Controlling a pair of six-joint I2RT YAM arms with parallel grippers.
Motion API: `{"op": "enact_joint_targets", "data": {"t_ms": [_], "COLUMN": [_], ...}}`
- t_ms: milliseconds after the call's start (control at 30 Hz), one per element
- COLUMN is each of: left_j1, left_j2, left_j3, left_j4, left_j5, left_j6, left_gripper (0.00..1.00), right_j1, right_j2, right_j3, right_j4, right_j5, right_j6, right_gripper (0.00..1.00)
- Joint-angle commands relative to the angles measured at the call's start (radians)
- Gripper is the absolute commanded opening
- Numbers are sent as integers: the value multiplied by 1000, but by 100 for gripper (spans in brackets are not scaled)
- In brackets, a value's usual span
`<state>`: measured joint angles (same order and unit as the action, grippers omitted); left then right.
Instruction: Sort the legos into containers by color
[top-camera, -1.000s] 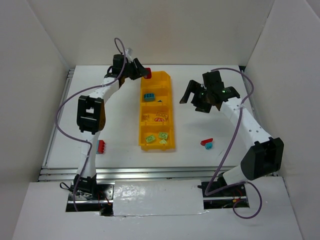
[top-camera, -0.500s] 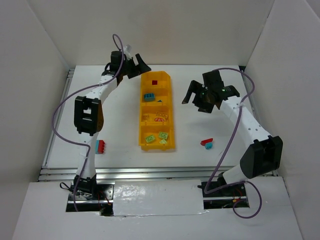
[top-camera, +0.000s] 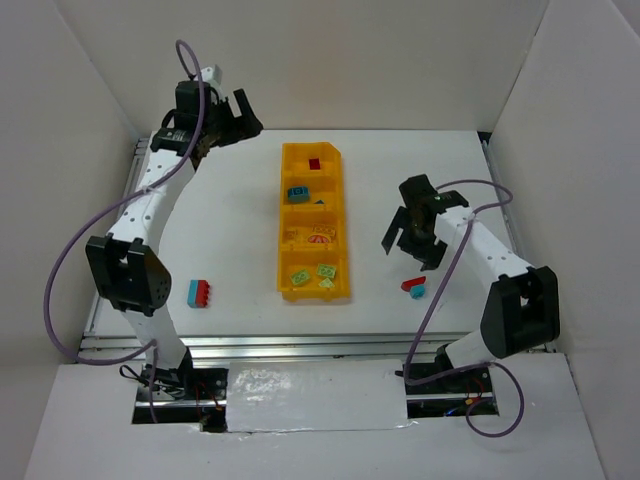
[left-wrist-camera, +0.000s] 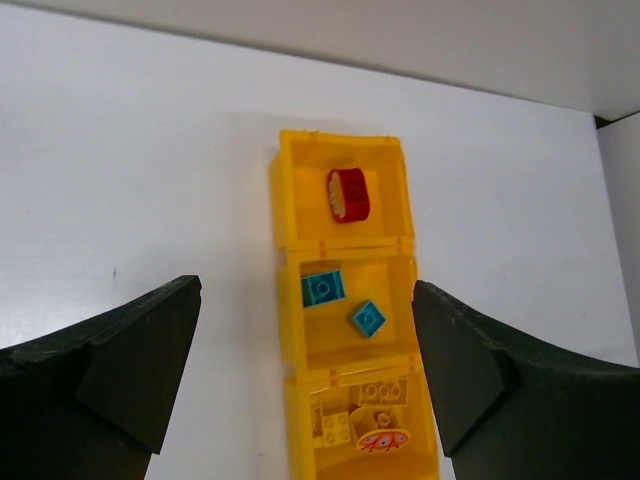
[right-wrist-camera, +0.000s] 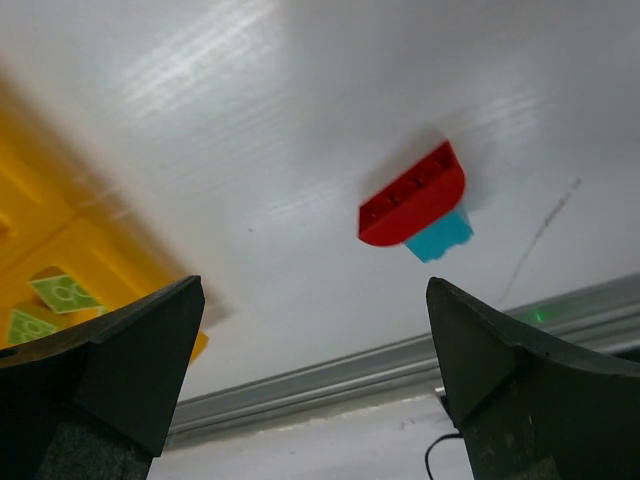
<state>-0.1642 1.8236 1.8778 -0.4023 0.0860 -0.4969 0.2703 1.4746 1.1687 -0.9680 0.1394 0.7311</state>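
Bin (top-camera: 284, 222) lengthwise, well apart from both side walls (top-camera: 70, 180); legos (top-camera: 312, 274) inside by color, red lego (left-wrist-camera: 347, 193) farthest. Left gripper (top-camera: 240, 115) by back-left corner, jaws spread wide. Right gripper (top-camera: 412, 248) spread too, near red-and-teal pair (right-wrist-camera: 415, 205); another pair (top-camera: 198, 294) toward left edge.

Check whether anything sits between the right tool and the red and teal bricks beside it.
Nothing visible does. The open right tool hangs over bare table; the red brick and teal brick lie touching just beyond it, and the yellow bin sits off to one side.
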Motion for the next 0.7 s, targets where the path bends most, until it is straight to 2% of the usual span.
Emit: {"op": "enact_joint_targets", "data": {"t_ms": [0, 133, 233, 400, 667], "left_j1": [6, 6, 5, -4, -11], "left_j2": [-7, -26, -29, -33, -70], "left_j3": [-74, -144, -173, -207, -249], "left_j4": [-116, -142, -151, -155, -118], "left_j5": [-55, -16, 26, 46, 126], "left_j6": [35, 52, 55, 67, 70], "left_gripper": [100, 100, 100, 100, 100], "right_j1": [-5, -5, -5, -8, -25], "right_j2": [-101, -154, -163, -174, -129], "right_j3": [-53, -162, -182, -283, -311], "right_j4": [-83, -65, -77, 5, 107], "right_j5": [62, 43, 61, 54, 186], "right_j6": [82, 175, 267, 422, 488], "right_gripper": [100, 100, 100, 100, 100]}}
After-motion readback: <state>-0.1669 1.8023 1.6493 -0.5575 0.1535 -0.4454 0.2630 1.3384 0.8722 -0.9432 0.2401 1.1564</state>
